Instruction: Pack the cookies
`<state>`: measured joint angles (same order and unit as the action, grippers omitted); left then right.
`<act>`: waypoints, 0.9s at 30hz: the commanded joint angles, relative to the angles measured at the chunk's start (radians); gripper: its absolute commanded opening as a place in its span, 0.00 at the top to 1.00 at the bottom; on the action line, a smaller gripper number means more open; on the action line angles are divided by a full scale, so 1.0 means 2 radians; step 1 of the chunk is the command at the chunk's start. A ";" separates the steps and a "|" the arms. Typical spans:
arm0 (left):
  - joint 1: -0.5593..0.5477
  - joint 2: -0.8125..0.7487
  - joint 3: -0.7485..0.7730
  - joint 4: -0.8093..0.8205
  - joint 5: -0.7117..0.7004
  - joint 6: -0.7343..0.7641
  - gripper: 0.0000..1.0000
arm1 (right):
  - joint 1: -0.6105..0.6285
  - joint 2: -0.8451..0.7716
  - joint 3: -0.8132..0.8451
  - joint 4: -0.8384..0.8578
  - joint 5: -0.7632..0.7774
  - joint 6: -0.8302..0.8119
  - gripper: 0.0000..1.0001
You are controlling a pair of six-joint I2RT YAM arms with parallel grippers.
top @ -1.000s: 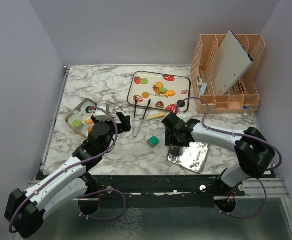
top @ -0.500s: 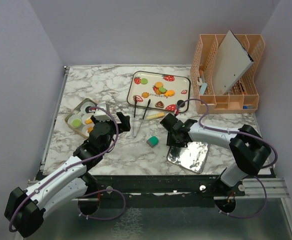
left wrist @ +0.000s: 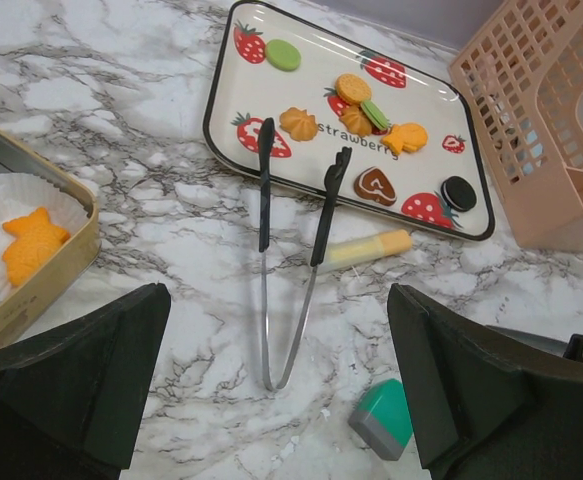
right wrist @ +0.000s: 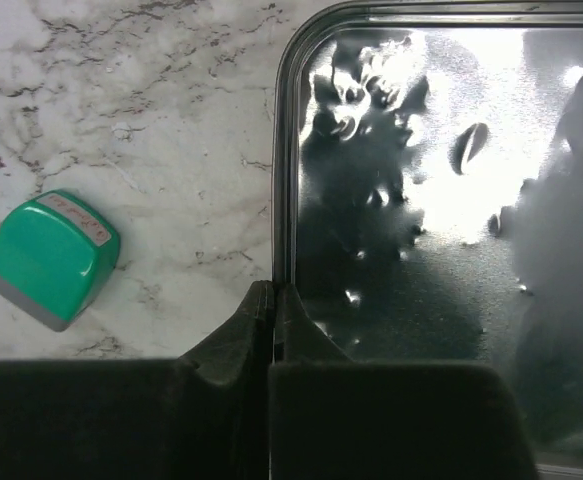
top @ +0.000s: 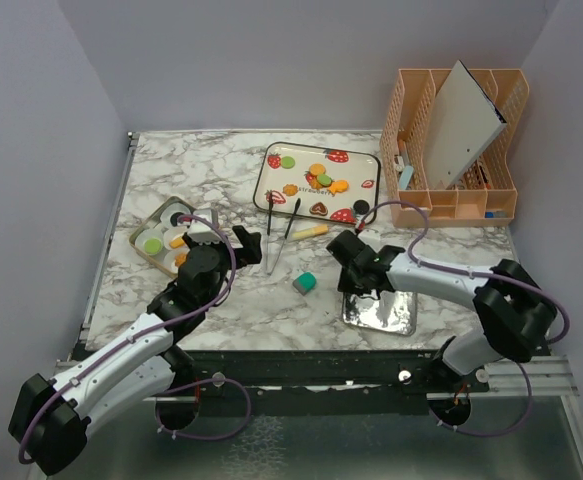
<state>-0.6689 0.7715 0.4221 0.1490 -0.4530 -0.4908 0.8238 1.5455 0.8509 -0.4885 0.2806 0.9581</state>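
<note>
- Since a second ago the tin lid has been dragged and squared up; it lay skewed then, and now it sits nearly parallel to the desk's near edge, right of centre.
- The right gripper has swung with it. In the right wrist view its fingers are pressed together on the lid's left rim, so it looks clamped on that thin edge.
- The left gripper hangs with its fingers spread wide and nothing between them, just off the tin by the desk's left edge.
- Most of the cookies lie on the strawberry tray at the middle of the far edge: green, orange, a brown heart and a black round one. At least one orange cookie sits in a paper cup inside the tin.
- Tongs lie between tin and tray, tips resting on the tray's near rim.
- Risks, as I judge them:
  - The pinch is on a narrow, slick rim, so the lid could slip out or pivot if lifted quickly.
  - A green stamp lies near the lid's left side; sweeping the lid toward the tin could knock it along.
  - Fitting the lid now would leave the tray's cookies unpacked.
</note>
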 commanded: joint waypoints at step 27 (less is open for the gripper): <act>-0.001 -0.045 -0.018 0.095 0.249 -0.038 0.02 | 0.003 -0.292 -0.090 0.310 0.010 -0.055 1.00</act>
<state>-0.6689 0.6655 0.3847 0.2756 -0.0910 -0.5831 0.8238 0.9531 0.6422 -0.0071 0.2756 0.8783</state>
